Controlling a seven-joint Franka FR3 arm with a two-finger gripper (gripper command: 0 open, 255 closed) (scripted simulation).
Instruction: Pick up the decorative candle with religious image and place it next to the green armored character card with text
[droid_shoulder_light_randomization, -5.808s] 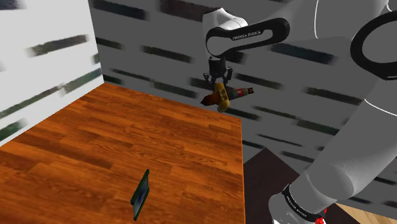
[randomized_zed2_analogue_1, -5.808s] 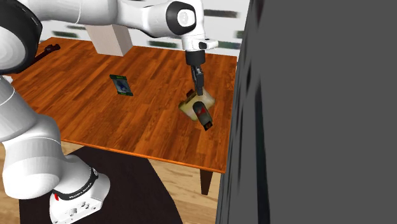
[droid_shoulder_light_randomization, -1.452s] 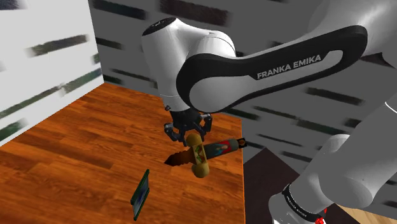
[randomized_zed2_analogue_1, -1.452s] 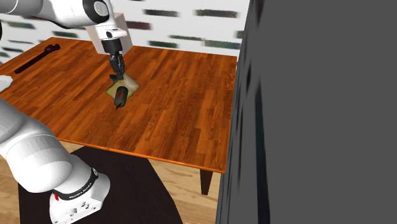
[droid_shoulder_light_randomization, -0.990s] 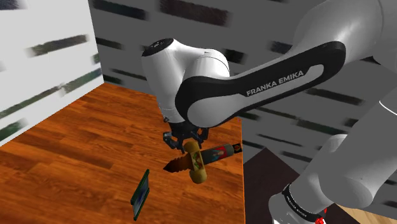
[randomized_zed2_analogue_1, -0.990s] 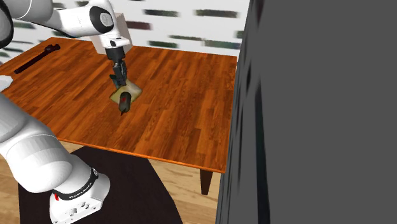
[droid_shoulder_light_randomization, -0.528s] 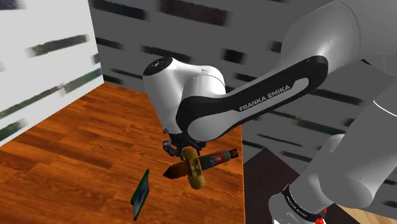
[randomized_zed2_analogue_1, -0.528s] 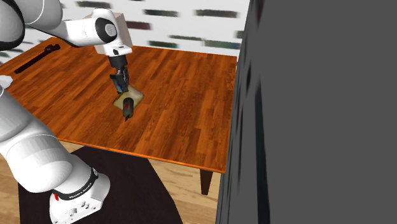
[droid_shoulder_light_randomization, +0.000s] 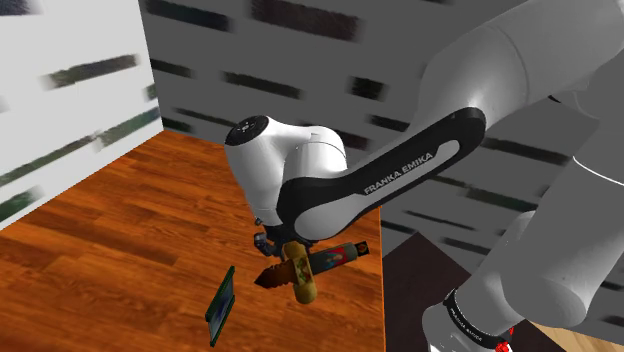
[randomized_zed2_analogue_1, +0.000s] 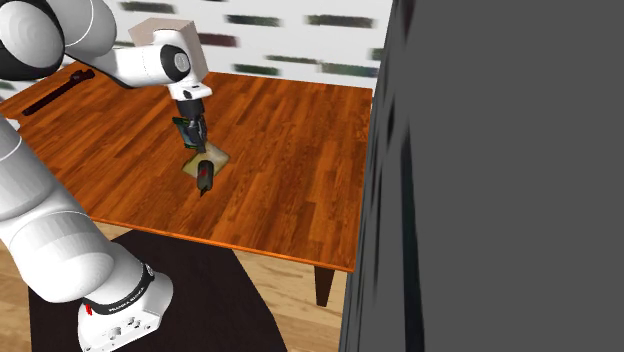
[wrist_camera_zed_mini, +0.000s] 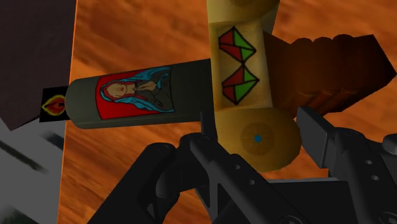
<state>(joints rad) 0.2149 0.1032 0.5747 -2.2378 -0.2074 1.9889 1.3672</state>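
The 2 fingers (wrist_camera_zed_mini: 320, 136) pinch the tan part of the candle (droid_shoulder_light_randomization: 328, 259), held low over the worktop (droid_shoulder_light_randomization: 100, 230). Its long dark body lies sideways, across the fingers. The green card (droid_shoulder_light_randomization: 222, 305) is near, on the shoulder view's left of it

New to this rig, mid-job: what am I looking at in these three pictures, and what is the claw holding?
It is one white arm ending in a black two-fingered claw. The shoulder view looks down from beside the arm's stand; the second exterior view sees the wooden table from another side; the wrist view rides on the wrist. The claw is shut on the candle: a dark cylinder with a painted figure in red and blue, joined to a yellow piece where the fingers grip. It hangs low beside the green card. A long black object lies on the table at the second exterior view's left.
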